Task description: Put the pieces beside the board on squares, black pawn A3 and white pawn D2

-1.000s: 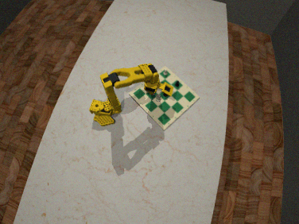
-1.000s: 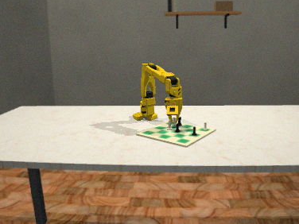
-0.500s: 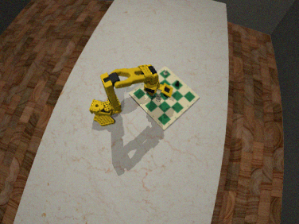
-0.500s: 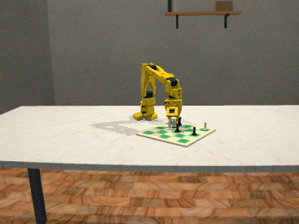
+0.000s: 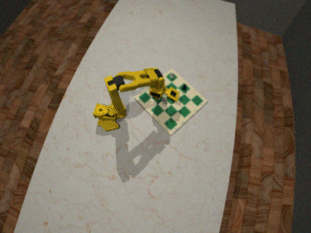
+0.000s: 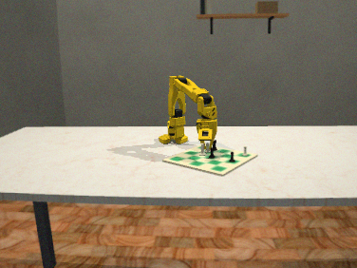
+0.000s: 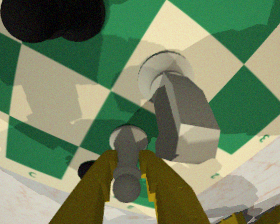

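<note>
in the wrist view, nearest the camera, the two yellow fingers of the gripper [image 7: 128, 172] are pinched narrow around the white pawn [image 7: 128, 160], which stands between them with its head toward the lens and its base over a green square near the board's edge. just beyond it a larger grey-white piece [image 7: 181, 112] sits on its round base within a cream square, very close to the held pawn. farther in, at the upper left of the same view, a black piece [image 7: 53, 11] shows as two dark round shapes on the checkered board [image 7: 250, 10]; whether this is the black pawn cannot be told. a small dark spot shows just left of the left finger, too hidden to name. from the exterior view the arm [image 6: 190, 95] bends over and points the gripper straight down at the far-side rows of the board, with a black piece just beside it, another black piece [image 6: 232, 157] apart to the right, and a small pale piece [image 6: 245, 149] near the right corner. the board lies on the pale marble table [image 6: 71, 162].
</note>
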Motion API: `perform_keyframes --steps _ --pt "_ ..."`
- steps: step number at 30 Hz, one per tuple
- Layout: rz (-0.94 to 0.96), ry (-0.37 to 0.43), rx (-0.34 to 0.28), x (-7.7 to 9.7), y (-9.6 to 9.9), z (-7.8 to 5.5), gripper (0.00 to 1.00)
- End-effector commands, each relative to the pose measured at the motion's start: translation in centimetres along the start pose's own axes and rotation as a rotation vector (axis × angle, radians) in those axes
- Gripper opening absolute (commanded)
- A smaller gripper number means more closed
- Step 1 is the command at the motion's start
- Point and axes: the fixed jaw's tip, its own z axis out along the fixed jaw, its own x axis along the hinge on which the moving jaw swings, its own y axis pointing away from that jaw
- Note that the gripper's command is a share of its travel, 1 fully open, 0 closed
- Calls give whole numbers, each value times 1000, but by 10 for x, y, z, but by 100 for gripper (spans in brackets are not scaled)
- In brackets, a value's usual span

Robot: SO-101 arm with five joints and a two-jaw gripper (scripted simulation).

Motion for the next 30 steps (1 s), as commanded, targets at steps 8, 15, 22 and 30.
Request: perform_keyframes --steps 8,15,22,30 --pt "2 10 9 3 0 2 0" --pt "2 10 9 3 0 1 0" --pt "2 10 9 3 0 1 0" --pt "2 10 9 3 0 1 1"
